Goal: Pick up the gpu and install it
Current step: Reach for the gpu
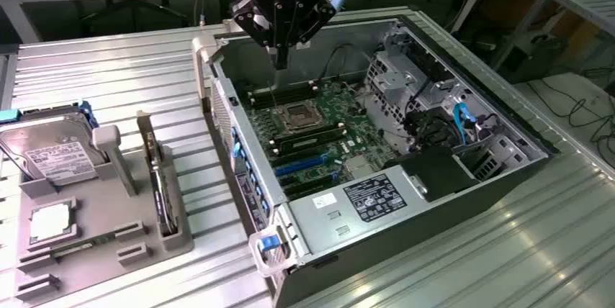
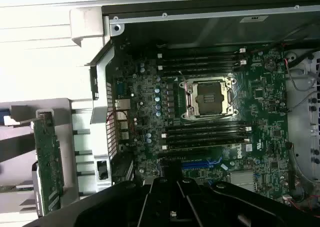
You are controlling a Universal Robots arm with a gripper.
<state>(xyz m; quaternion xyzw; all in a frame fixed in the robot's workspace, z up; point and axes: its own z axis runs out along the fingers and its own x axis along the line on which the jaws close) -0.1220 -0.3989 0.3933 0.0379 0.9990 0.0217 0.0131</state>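
Over the open case (image 1: 404,250), above its socket (image 1: 296,116), my claw (image 1: 279,57) hangs pinched shut and empty, so nothing is done yet: the gpu (image 1: 154,171) stands on edge in the rack (image 1: 125,214), well apart from the claw, beside the hard drive (image 1: 53,153), with the case wall between.

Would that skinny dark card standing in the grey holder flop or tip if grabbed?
Probably stiff: the thin dark flat card stands straight on its edge. Likely tippy once out of the grey plastic holder, being so thin. Its bare circuit face looks fragile.
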